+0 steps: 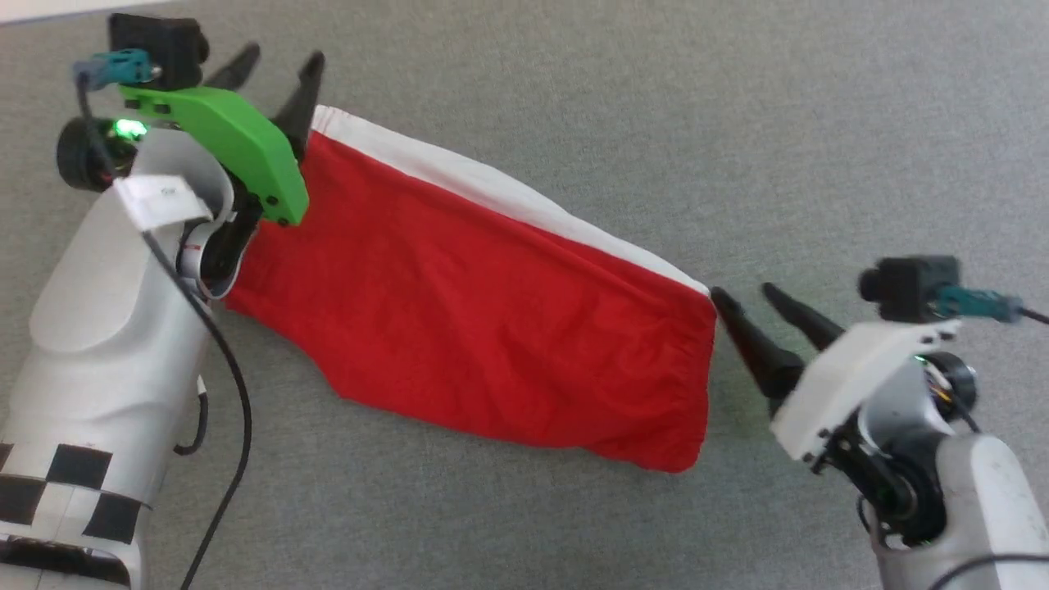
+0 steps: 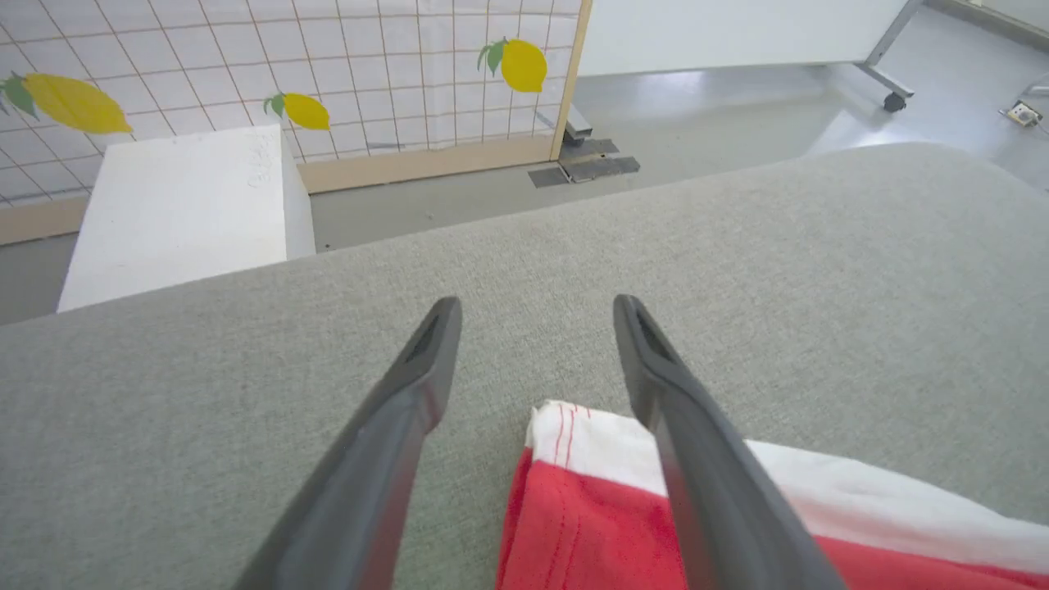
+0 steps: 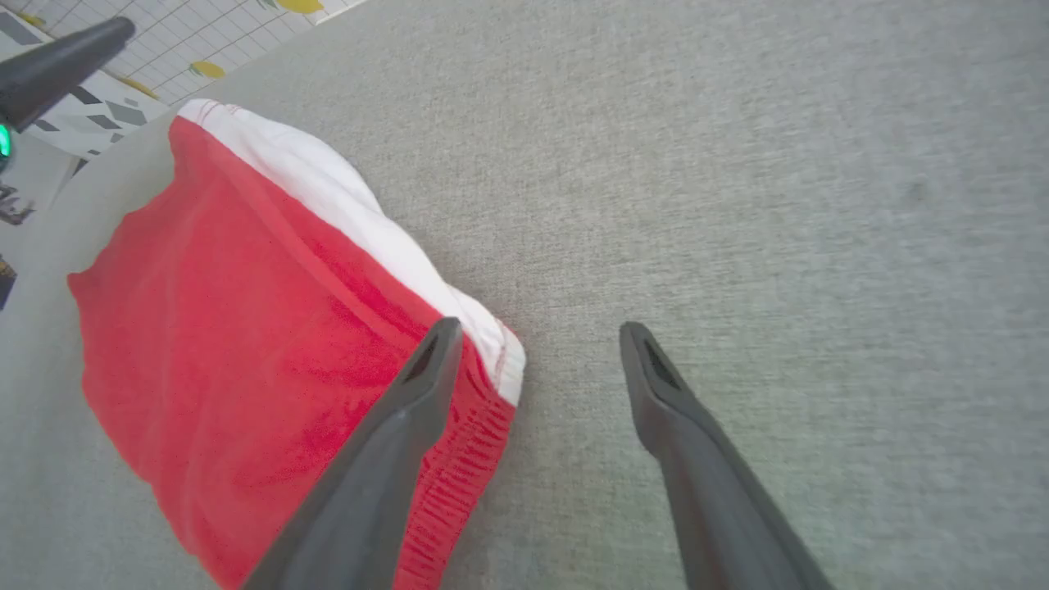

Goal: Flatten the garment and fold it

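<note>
Got the garment lying flat between left pincer and right pincer, both wide open, bright red with white stripe.

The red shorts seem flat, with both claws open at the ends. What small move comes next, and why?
Probably the right gripper should close on the waistband corner beside it, to fold that end toward the left gripper: the shorts lie flat and unheld, both grippers open.
</note>
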Tool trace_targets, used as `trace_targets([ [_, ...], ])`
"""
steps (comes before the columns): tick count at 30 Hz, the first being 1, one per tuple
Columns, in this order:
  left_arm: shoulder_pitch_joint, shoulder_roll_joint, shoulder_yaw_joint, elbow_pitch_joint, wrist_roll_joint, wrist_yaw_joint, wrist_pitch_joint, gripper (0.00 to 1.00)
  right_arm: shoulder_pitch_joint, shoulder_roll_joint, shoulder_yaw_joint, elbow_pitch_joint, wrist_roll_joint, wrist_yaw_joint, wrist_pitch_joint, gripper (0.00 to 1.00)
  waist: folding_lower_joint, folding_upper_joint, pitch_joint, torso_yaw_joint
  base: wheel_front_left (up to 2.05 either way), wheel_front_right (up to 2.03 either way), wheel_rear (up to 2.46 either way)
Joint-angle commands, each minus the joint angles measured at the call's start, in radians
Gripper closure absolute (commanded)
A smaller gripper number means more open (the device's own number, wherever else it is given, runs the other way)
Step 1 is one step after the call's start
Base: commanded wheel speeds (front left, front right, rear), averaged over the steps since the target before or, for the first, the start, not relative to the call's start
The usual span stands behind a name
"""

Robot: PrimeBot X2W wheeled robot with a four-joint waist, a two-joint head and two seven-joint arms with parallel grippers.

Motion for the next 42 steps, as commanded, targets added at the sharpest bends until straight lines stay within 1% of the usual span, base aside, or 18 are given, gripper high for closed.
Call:
trace_targets([
  [1,0.007,0.013,0.002,-0.013,0.028,0.002,-0.062,0.0,0.03,-0.001,-0.022,-0.016,-0.019,-0.001,-0.033,0.0,-0.0001,0.0,-0.048,0.021,0.0,0.0,0.0],
  [4,0.061,0.03,0.009,-0.044,0.06,0.015,-0.197,0.0,0.08,-0.001,-0.052,-0.052,-0.088,-0.001,-0.078,0.0,-0.0001,0.0,-0.094,0.037,0.0,0.0,0.0],
  [5,0.09,0.038,0.015,-0.058,0.067,0.026,-0.241,0.0,0.103,-0.001,-0.058,-0.067,-0.122,-0.001,-0.081,0.0,-0.0001,0.0,-0.11,0.042,0.0,0.0,0.0],
  [7,0.15,0.052,0.015,-0.088,0.089,0.047,-0.293,0.0,0.146,-0.001,-0.065,-0.093,-0.169,-0.001,-0.069,0.0,-0.0001,0.0,-0.141,0.057,0.0,0.0,0.0],
  [9,0.217,0.061,0.025,-0.126,0.098,0.076,-0.32,0.0,0.192,-0.001,-0.063,-0.118,-0.208,-0.001,-0.031,0.0,-0.0001,0.0,-0.169,0.073,0.0,0.0,0.0],
  [11,0.29,0.068,0.036,-0.173,0.102,0.104,-0.332,0.0,0.231,-0.001,-0.058,-0.141,-0.24,-0.001,0.021,0.0,-0.0001,0.0,-0.192,0.088,0.0,0.0,0.0],
  [14,0.399,0.078,0.074,-0.25,0.087,0.155,-0.34,0.0,0.26,-0.001,-0.036,-0.157,-0.225,-0.001,0.081,0.0,-0.0001,0.0,-0.213,0.102,0.0,0.0,0.0],
  [16,0.475,0.083,0.099,-0.306,0.072,0.184,-0.342,0.0,0.262,-0.001,-0.008,-0.146,-0.232,-0.001,0.117,0.0,-0.0001,0.0,-0.22,0.115,0.0,0.0,0.0],
  [17,0.543,0.083,0.116,-0.359,0.056,0.209,-0.343,0.0,0.254,-0.001,0.006,-0.125,-0.232,-0.001,0.137,0.0,-0.0001,0.0,-0.224,0.13,0.0,0.0,0.0],
  [20,0.627,0.085,0.141,-0.426,0.035,0.242,-0.344,0.0,0.23,-0.001,0.016,-0.081,-0.246,-0.001,0.159,0.0,-0.0001,0.0,-0.225,0.15,0.0,0.0,0.0],
  [26,0.71,0.08,0.145,-0.507,0.017,0.277,-0.331,0.0,0.177,-0.001,0.032,0.036,-0.277,-0.001,0.187,0.0,-0.0001,0.0,-0.222,0.189,0.0,0.0,0.0],
  [34,0.729,0.08,0.128,-0.528,0.012,0.279,-0.31,0.0,0.121,-0.001,0.059,0.187,-0.317,-0.001,0.193,0.0,-0.0001,0.0,-0.224,0.21,0.0,0.0,0.0],
  [35,0.729,0.081,0.127,-0.528,0.011,0.278,-0.308,0.0,0.117,-0.001,0.06,0.198,-0.317,-0.001,0.193,0.52,-0.0001,0.0,-0.224,0.21,0.0,0.0,0.0],
  [36,0.731,0.082,0.123,-0.528,0.008,0.275,-0.303,0.0,0.111,-0.001,0.061,0.21,-0.322,-0.001,0.192,0.93,-0.0001,0.0,-0.225,0.208,0.0,0.0,0.0],
  [37,0.731,0.082,0.119,-0.527,0.004,0.27,-0.296,0.0,0.105,-0.001,0.062,0.218,-0.326,-0.001,0.19,1.0,-0.0001,0.0,-0.224,0.206,0.0,0.0,0.0],
  [40,0.727,0.082,0.108,-0.525,0.0,0.26,-0.284,0.0,0.095,-0.001,0.058,0.231,-0.326,-0.001,0.187,1.0,-0.0001,0.0,-0.226,0.199,0.0,0.0,0.0],
  [42,0.704,0.075,0.104,-0.532,-0.023,0.25,-0.255,0.0,0.078,-0.001,0.055,0.22,-0.313,-0.001,0.164,1.0,-0.0001,0.0,-0.223,0.179,0.0,0.0,0.0],
])
